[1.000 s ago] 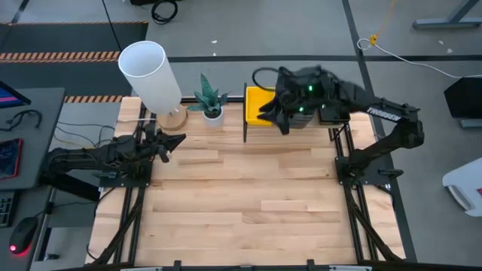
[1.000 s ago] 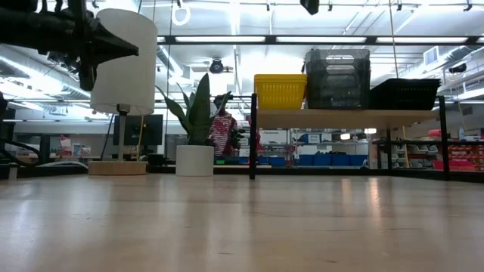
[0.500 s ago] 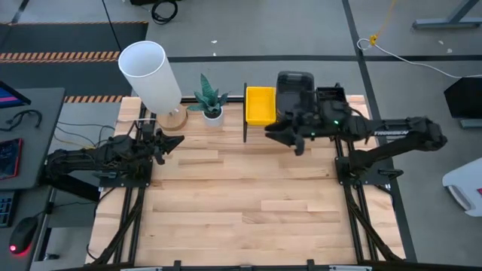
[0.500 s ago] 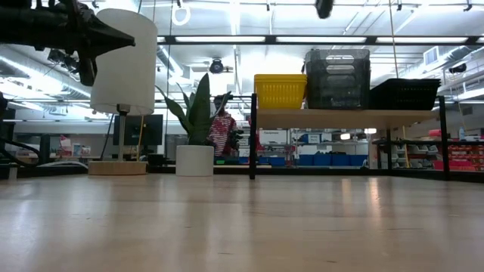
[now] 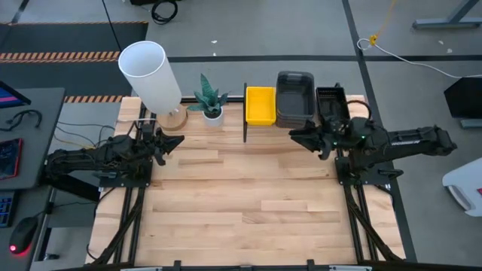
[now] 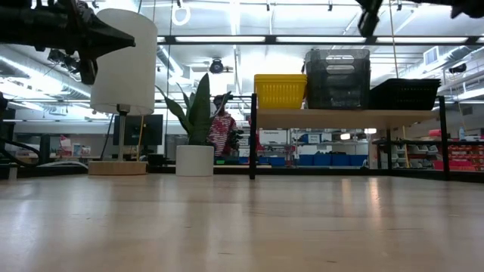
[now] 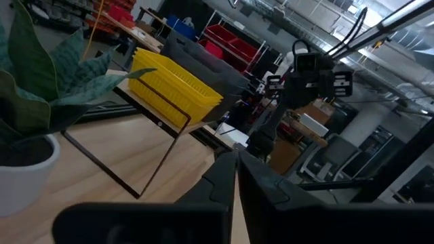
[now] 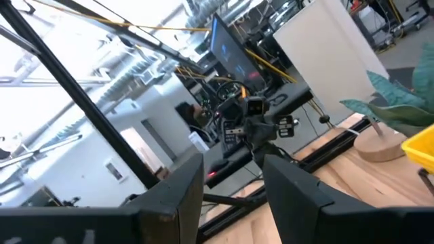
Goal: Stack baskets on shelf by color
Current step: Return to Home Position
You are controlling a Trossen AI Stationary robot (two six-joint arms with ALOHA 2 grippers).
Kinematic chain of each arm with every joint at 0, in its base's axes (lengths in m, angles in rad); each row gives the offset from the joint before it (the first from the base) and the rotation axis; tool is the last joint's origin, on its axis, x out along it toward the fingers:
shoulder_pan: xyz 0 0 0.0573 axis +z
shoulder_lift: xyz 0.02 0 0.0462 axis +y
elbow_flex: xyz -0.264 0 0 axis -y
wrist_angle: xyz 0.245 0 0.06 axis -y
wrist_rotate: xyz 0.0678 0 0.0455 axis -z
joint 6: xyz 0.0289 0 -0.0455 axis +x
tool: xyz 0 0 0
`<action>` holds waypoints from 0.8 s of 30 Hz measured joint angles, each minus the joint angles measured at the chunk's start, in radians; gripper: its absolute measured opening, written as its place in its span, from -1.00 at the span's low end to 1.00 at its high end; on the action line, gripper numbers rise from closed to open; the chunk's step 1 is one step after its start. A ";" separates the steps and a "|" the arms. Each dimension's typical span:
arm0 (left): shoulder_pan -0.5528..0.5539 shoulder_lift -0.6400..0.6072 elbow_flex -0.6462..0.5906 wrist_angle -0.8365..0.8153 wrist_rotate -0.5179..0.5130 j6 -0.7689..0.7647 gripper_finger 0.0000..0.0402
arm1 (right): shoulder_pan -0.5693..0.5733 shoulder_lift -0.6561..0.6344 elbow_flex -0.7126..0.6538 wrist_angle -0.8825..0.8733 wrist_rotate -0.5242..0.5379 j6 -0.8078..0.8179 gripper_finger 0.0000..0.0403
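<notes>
Grey baskets (image 6: 337, 79) on shelf (image 6: 348, 115), right end effector (image 5: 309, 141) nearby, apart

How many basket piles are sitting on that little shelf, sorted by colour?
Yellow pile: 1
Dark grey pile: 1
Black pile: 1
Total: 3 piles on the shelf. The number of baskets inside each pile cannot be told.

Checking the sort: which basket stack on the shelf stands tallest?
The dark grey stack in the middle; it rises above the yellow stack and the low black mesh stack flanking it.
</notes>
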 joint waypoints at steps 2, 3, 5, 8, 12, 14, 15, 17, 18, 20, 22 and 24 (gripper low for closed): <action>0.000 0.000 0.000 0.000 0.000 0.011 -0.87 | 0.004 -0.035 -0.026 0.000 0.013 0.000 -0.22; 0.000 0.000 0.000 0.000 0.000 0.012 -0.87 | 0.004 -0.052 -0.039 0.001 0.017 0.002 -0.22; 0.000 0.000 0.000 0.000 0.000 0.012 -0.88 | 0.004 -0.086 -0.066 0.000 0.019 0.024 -0.22; 0.000 0.000 0.000 0.000 0.000 0.012 -0.90 | 0.004 -0.128 -0.105 -0.001 0.019 0.059 -0.22; 0.000 0.000 0.000 0.000 0.000 0.012 -0.92 | 0.004 -0.186 -0.172 0.000 0.014 0.100 -0.23; 0.000 0.000 0.000 0.000 0.000 0.012 -0.91 | 0.004 -0.215 -0.215 0.000 0.008 0.114 -0.26; 0.000 0.001 0.000 0.000 0.000 0.012 -0.90 | 0.004 -0.230 -0.237 0.001 0.008 0.121 -0.29; 0.000 0.001 0.000 0.000 0.000 0.012 -0.88 | 0.004 -0.263 -0.290 0.014 0.008 0.137 -0.36; 0.000 0.001 0.000 0.000 0.000 0.012 -0.87 | 0.004 -0.279 -0.319 0.029 0.008 0.145 -0.39; 0.000 0.001 0.000 0.000 -0.001 0.011 -0.86 | 0.004 -0.307 -0.381 0.075 0.008 0.161 -0.48; 0.000 0.001 0.000 0.000 0.000 0.012 -0.86 | 0.004 -0.329 -0.443 0.130 0.000 0.197 -0.57; 0.000 0.001 0.000 0.000 0.000 0.012 -0.86 | 0.004 -0.347 -0.500 0.186 -0.018 0.238 -0.66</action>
